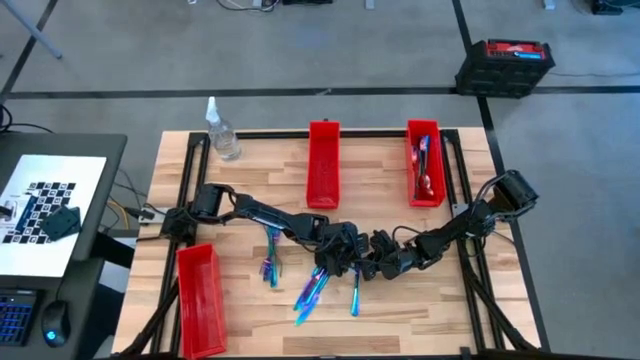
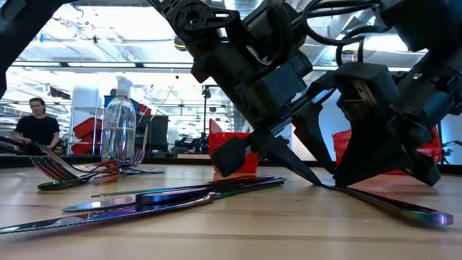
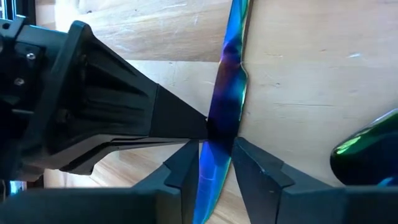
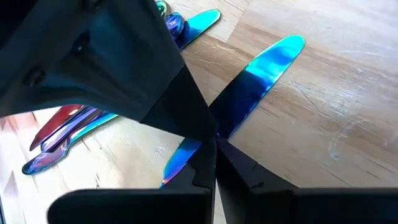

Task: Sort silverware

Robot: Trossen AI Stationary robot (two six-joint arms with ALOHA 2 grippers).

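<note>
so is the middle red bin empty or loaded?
Empty, as far as the high view shows: the middle red bin shows only red floor, while the right red bin holds silverware.

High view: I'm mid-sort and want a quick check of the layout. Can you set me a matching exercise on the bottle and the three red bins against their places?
Things:
1. spray bottle
2. middle red bin
3. right red bin
4. left red bin

Places:
A. back right of the table, silverware inside
B. front left corner
C. back left corner
D. back middle

Pairs: 1-C, 2-D, 3-A, 4-B.

The left gripper and right gripper meet mid-table over the loose silverware.
</note>
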